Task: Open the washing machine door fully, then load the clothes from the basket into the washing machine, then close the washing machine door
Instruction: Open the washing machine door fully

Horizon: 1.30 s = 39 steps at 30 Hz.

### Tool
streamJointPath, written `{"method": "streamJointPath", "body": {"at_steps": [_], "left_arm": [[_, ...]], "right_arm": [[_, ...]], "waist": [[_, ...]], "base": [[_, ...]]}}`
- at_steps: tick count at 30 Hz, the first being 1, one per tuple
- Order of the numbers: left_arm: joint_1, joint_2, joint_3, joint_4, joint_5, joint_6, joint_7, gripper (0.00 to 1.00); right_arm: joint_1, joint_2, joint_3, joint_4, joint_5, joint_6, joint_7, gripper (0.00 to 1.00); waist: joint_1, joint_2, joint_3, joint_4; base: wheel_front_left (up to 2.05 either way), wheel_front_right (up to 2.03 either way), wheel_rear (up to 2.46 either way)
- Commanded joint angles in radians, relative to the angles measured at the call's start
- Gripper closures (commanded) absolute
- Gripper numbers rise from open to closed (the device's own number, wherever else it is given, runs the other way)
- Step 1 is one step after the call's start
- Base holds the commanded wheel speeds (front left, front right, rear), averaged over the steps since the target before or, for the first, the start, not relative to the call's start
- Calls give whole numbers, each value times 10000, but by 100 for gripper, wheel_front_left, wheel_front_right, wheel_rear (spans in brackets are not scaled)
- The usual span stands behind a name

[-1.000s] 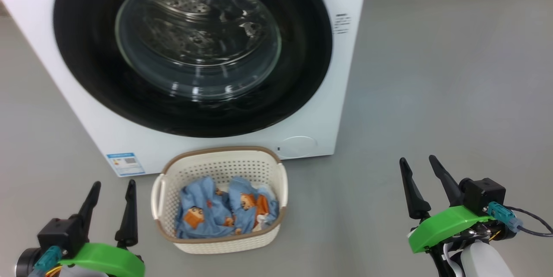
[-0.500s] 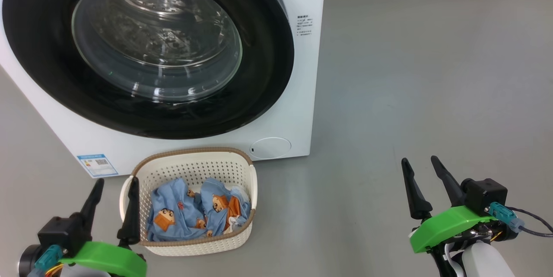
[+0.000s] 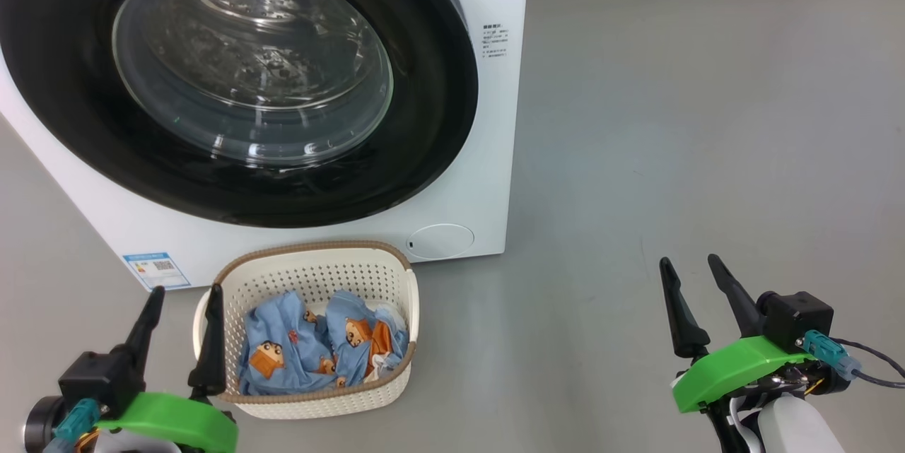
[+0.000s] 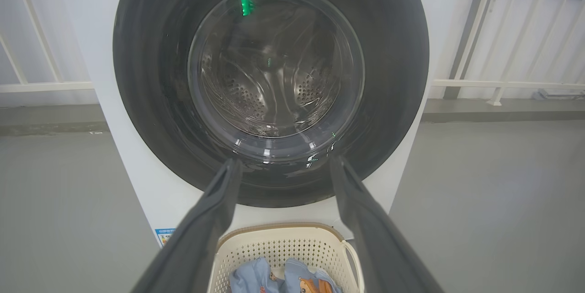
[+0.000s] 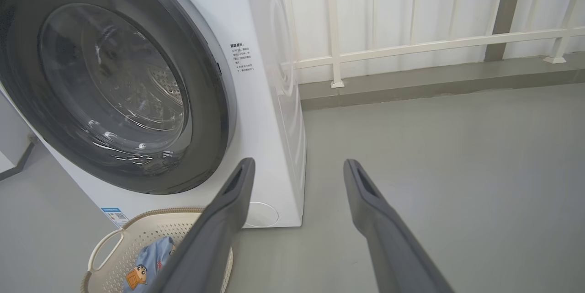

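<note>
The washing machine point(image 3: 488, 156) stands on the floor with the washing machine door point(image 3: 424, 142) shut, its black rim around clear glass. In front of it sits the basket point(image 3: 318, 255), holding the clothes point(image 3: 304, 354), blue with cartoon-boy prints. My left gripper point(image 3: 186, 290) is open and empty, held higher than the basket, at its left in the head view. In the left wrist view my left gripper point(image 4: 284, 161) points at the door point(image 4: 151, 78) above the basket point(image 4: 283, 247). My right gripper point(image 3: 689, 261) is open and empty, far right of the basket. In the right wrist view my right gripper point(image 5: 299, 162) faces the machine's right corner point(image 5: 256, 114).
A blue label point(image 3: 155, 269) and a round cap point(image 3: 440, 241) mark the machine's lower front. A white railing point(image 5: 411, 46) on a low kerb runs behind the machine. Bare grey floor point(image 3: 707, 121) spreads to the right.
The head camera has turned right, so the machine and basket sit further left in the picture. Both grippers stay open and almost still.
</note>
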Motion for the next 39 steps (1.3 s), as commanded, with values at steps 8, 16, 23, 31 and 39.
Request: {"method": "streamJointPath", "body": {"at_steps": [8, 16, 23, 31, 39], "left_arm": [[-290, 104, 497, -314, 382, -8, -65, 0], [-307, 49, 579, -335, 468, -11, -65, 0], [-296, -22, 627, -414, 521, -15, -65, 0], [-273, -85, 615, -498, 483, -20, -65, 0], [-352, -59, 421, -552, 366, -24, -65, 0]], "right_arm": [[-288, 41, 223, -308, 66, 16, -121, 0], [-311, 43, 224, -311, 49, 16, -122, 0], [-468, 20, 144, -270, 120, 16, -122, 0], [-1426, -92, 0, -470, 860, 16, -116, 0], [-2894, -75, -635, -380, 2734, 16, 258, 0]], "waist": [[0, 0, 12, 8], [0, 0, 63, 40], [0, 0, 117, 99], [0, 0, 234, 183], [0, 0, 430, 356]], "base": [[0, 0, 0], [0, 0, 0], [0, 0, 0], [0, 0, 0], [0, 0, 0]]}}
